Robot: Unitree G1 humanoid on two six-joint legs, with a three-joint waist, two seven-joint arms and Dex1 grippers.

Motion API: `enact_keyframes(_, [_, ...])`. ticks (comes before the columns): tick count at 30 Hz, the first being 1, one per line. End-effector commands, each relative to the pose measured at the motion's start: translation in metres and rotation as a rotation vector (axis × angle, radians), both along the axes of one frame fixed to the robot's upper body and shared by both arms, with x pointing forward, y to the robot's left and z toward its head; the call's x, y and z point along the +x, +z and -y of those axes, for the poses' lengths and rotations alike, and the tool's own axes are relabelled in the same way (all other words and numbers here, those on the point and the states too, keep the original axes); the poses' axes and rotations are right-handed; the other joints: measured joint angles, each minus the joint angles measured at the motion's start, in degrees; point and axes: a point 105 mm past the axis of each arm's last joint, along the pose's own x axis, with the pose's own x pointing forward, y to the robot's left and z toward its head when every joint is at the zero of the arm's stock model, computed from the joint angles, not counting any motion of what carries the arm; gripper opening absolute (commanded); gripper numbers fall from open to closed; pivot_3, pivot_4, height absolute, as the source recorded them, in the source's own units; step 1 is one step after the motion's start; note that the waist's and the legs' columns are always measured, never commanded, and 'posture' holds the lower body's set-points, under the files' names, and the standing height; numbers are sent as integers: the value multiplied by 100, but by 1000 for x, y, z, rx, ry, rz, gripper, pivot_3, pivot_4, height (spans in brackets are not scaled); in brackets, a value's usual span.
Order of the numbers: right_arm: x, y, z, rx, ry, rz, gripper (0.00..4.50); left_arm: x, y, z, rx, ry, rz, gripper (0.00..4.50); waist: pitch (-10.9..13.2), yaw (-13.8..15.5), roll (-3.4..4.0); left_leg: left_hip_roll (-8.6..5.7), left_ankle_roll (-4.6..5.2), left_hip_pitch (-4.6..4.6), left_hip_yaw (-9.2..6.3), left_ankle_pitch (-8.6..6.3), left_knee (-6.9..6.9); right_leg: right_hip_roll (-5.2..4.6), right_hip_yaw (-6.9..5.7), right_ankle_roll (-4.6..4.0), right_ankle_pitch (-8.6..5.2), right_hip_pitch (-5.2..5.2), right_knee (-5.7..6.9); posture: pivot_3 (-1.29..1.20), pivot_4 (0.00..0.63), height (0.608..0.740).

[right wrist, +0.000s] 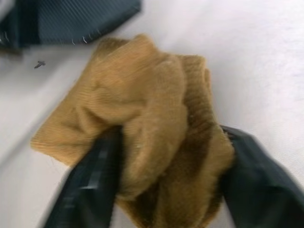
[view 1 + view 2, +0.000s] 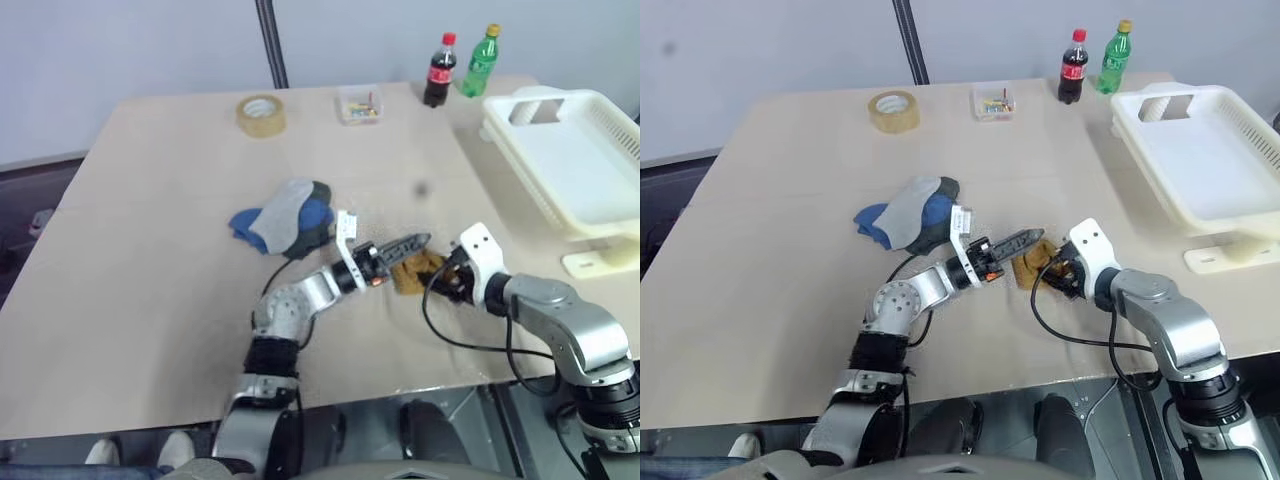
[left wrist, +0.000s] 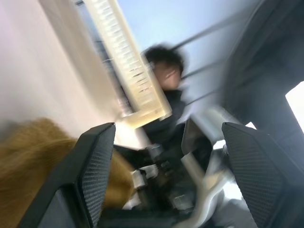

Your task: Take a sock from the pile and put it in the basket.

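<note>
Behind the wooden table [image 2: 150, 260] is a pale wall. Near the front edge, the right gripper [image 1: 166, 185] pinches a yellow sock [image 1: 142, 109], partly hidden. The left gripper [image 3: 166, 180] stretches beside it, jaws apart, holding nothing. The pile [image 2: 285, 218] lies mid-table; the basket [image 2: 570, 160] overhangs the right edge.

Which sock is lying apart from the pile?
The mustard-yellow sock, between the right gripper's fingers; the blue, grey and dark ones stay heaped in the pile.

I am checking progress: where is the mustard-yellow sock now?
The mustard-yellow sock lies on the table between the two grippers, with the right gripper closing around it, right of the pile.
</note>
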Motion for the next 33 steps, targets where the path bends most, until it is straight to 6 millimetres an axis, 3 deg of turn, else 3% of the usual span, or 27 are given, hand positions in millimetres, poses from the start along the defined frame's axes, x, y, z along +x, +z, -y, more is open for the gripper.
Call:
enact_keyframes(1, [-1,-8,5,-19,-11,-37,1280,-6,9,-14,261,75,341,3815,-1,3,1,2,0,2,3,0,-4,0,2,0,0,0,0,0,150,740])
enact_keyframes(4, [0,-9,3,-13,-1,-39,26,-3,7,-31,424,143,515,3815,-1,16,1,1,0,3,3,0,-4,-1,2,0,0,2,-3,0,150,740])
enact_keyframes(8, [1,-10,-1,22,5,-63,26,-11,15,-42,531,151,744,3815,0,7,0,1,1,2,1,-1,-4,-2,-1,0,0,5,-7,0,150,740])
enact_keyframes(13, [5,1,0,146,-15,-105,26,-17,29,-47,515,160,846,3815,1,-3,0,5,2,3,1,-1,-8,-1,0,0,0,3,-7,0,150,740])
enact_keyframes(19, [14,40,23,278,-40,-85,26,-24,56,-47,445,158,912,3815,11,4,6,3,4,-12,-1,-2,-8,-2,-2,0,0,-10,-8,0,150,740])
enact_keyframes(21, [19,63,32,306,-29,-46,26,-25,61,-47,425,149,904,3815,13,4,9,1,4,-38,-1,-1,-5,-3,-2,0,1,-34,-6,0,150,740])
enact_keyframes(27, [46,131,78,298,-90,76,26,-30,70,-42,336,128,812,3815,16,4,10,1,4,-85,10,-1,0,-4,4,0,1,-92,10,0,150,740])
enact_keyframes(30, [67,157,117,240,-205,128,26,-35,68,-37,310,95,773,3815,24,1,12,-1,6,-91,22,-1,2,-6,10,0,1,-98,10,0,150,740])
enact_keyframes(33, [88,164,166,201,-394,110,26,-37,70,-33,282,89,776,3815,26,-7,12,-2,10,-91,30,-3,2,-7,14,0,1,-99,7,0,150,740])
